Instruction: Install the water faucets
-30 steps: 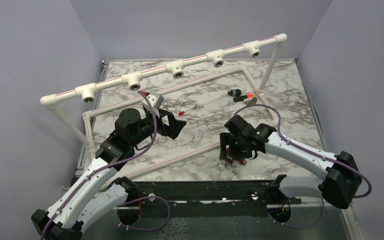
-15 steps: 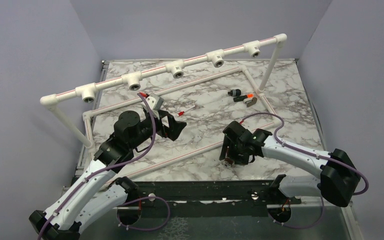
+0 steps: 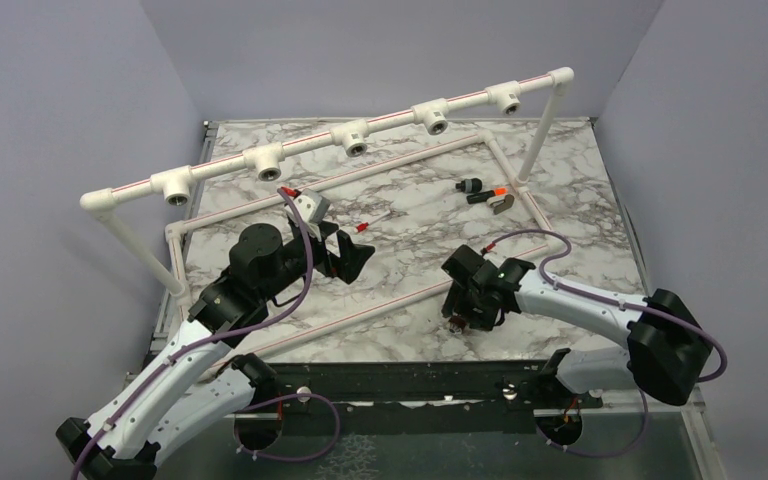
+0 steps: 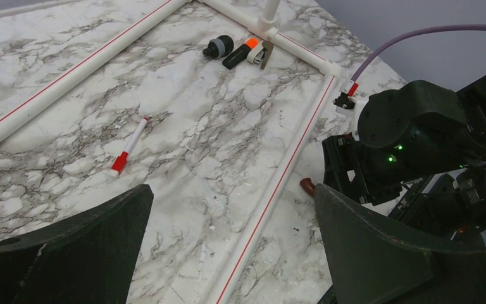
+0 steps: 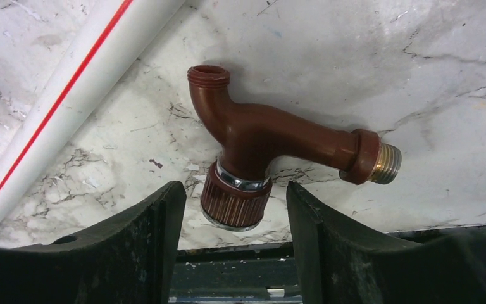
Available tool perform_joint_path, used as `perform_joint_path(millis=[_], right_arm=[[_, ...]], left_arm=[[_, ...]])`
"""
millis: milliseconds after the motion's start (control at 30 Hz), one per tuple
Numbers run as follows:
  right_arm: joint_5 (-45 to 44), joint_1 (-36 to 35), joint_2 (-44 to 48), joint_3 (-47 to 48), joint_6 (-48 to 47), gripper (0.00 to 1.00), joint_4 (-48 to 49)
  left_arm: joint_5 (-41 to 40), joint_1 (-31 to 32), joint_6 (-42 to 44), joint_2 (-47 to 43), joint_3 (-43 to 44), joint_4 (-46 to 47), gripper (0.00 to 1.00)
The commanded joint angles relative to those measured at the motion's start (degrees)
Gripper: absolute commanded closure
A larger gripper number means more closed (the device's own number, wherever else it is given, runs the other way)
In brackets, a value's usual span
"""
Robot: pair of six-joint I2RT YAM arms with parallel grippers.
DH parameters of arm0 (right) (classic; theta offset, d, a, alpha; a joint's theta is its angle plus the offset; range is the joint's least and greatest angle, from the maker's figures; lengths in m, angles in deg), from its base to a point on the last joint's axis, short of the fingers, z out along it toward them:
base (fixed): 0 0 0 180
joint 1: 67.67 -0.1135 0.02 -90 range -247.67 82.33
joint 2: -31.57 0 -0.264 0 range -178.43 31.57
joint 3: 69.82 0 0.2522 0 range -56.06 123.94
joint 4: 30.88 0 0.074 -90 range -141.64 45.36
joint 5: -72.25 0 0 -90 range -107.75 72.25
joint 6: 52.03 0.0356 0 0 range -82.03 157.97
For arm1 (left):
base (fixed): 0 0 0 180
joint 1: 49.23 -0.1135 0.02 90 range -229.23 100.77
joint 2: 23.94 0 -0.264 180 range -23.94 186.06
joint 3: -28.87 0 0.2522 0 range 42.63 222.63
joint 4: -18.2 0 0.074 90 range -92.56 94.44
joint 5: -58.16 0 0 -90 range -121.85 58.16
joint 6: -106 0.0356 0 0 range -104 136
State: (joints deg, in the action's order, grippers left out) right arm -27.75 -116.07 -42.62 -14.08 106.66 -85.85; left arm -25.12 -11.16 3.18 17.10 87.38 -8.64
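Right gripper (image 5: 234,190) hangs with jaws apart on both sides of the ribbed knob of the reddish-brown faucet (image 5: 272,136), not touching it. The faucet lies on the marble table (image 5: 417,63) near the front edge, beside a white pipe (image 5: 69,95). Farther, the left gripper (image 4: 233,196) is wide open and empty.

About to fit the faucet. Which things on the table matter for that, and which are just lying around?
For the job:
brown faucet, lying on the table between the open jaws of the right end effector
raised white pipe with tee fittings

Lying about:
red-tipped white pen
black-and-grey cap
black-and-orange piece
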Motion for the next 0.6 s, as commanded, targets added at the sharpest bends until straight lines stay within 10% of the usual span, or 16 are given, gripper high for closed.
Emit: perform_joint_path(millis=[0,567], right_arm=[[-3.1,-0.5,-1.2,-0.5,2.4,0.36,0.9],[-1.7,-1.2,-2.2,-2.7,2.1,0.65,3.2]], left_arm=[[-1.4,0.5,0.5,-0.8,-0.4,-0.6,0.01],[-2.0,0.9,0.4,0.0,-0.4,-0.6,0.01]])
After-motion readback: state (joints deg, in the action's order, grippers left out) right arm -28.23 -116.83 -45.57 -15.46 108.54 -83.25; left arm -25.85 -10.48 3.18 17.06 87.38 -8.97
